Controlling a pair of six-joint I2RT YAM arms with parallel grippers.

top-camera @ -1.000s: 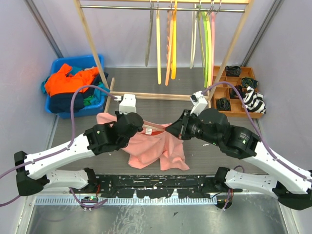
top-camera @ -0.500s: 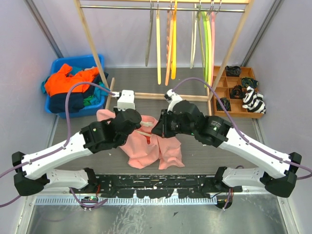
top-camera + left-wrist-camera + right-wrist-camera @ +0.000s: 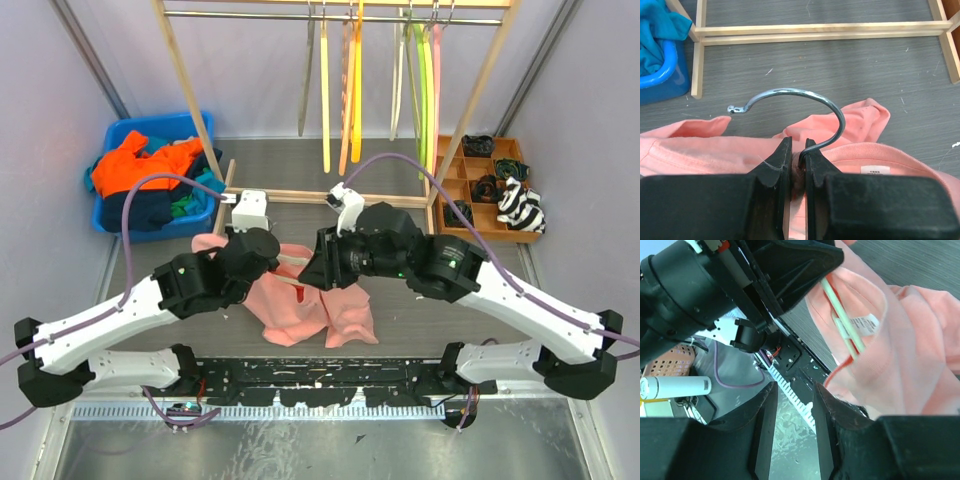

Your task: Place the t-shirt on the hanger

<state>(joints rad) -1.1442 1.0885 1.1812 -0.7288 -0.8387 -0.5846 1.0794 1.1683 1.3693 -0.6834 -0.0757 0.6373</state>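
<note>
Left gripper (image 3: 797, 150): pinched shut on the hanger's (image 3: 840, 311) wire neck, just under the hook (image 3: 785, 91), which arches away toward the rack's floor rail (image 3: 815, 31).
Right gripper (image 3: 790, 402): jaws apart with nothing between them; pink cloth rests against the outer side of one finger, but whether that finger is hooked inside the shirt cannot be told.
T-shirt (image 3: 310, 310): hanging from the raised hanger between the two arms, collar end toward the hook.
Hanger line: its pale bars sit inside the collar opening, running from the left gripper toward the right one.
Nearer arm: the right, just beside the loose collar cloth.
Room: bare table beyond the hook up to the rail; blue bin (image 3: 660, 65) off to the left; shirt tail near the table's front edge.
</note>
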